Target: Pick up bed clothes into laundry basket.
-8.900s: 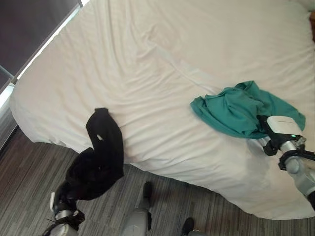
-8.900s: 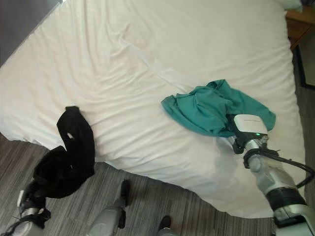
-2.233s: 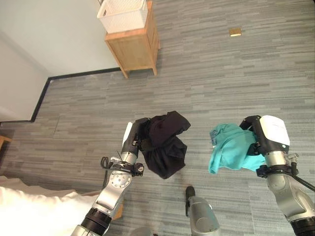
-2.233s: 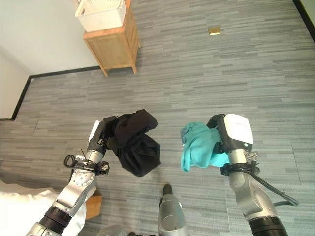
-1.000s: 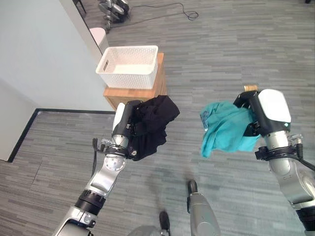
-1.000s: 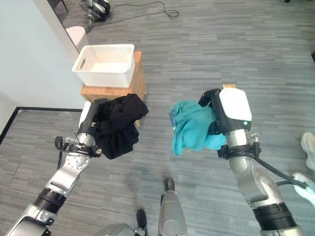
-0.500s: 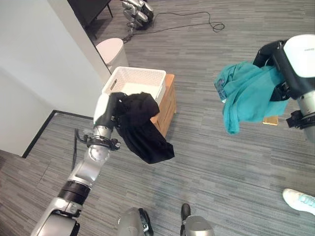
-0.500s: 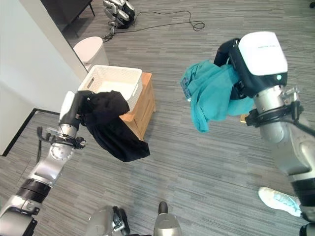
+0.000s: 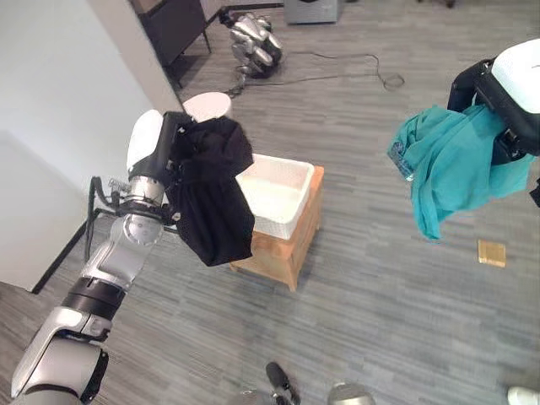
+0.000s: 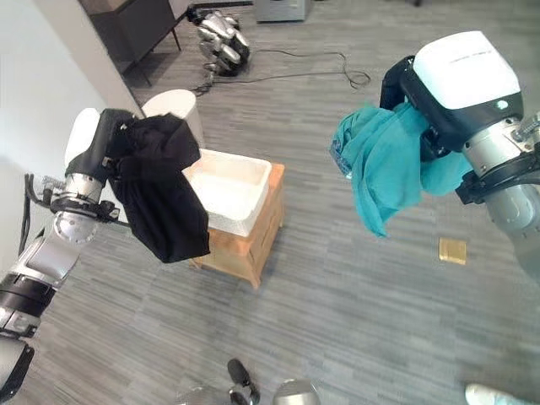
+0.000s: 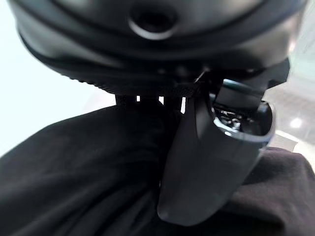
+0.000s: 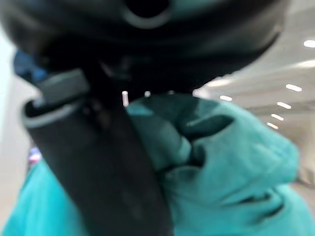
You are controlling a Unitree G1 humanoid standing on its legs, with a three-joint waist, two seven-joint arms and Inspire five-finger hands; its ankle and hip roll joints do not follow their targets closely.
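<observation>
My left hand (image 9: 160, 156) is shut on a black garment (image 9: 211, 202) that hangs in the air just left of the white laundry basket (image 9: 283, 190). The basket sits on a small wooden stand (image 9: 287, 249) on the floor. My right hand (image 10: 426, 97) is raised at the right, shut on a teal garment (image 10: 380, 173) that dangles well to the right of the basket. In the left wrist view the thumb (image 11: 206, 162) presses into the black cloth (image 11: 74, 177). In the right wrist view the thumb (image 12: 108, 177) lies across the bunched teal cloth (image 12: 221, 162).
A white wall (image 9: 59, 101) stands at the left, with a round white bin (image 9: 207, 105) behind the basket. A dark cabinet (image 9: 173, 25) and a folded robot hand unit (image 9: 253, 42) with a cable lie further back. A small tan square (image 9: 492, 252) rests on the grey floor.
The camera has swung, so the basket and stand now sit near the middle. My left hand has risen with the black garment beside the basket. The teal garment stays held high at the right.
</observation>
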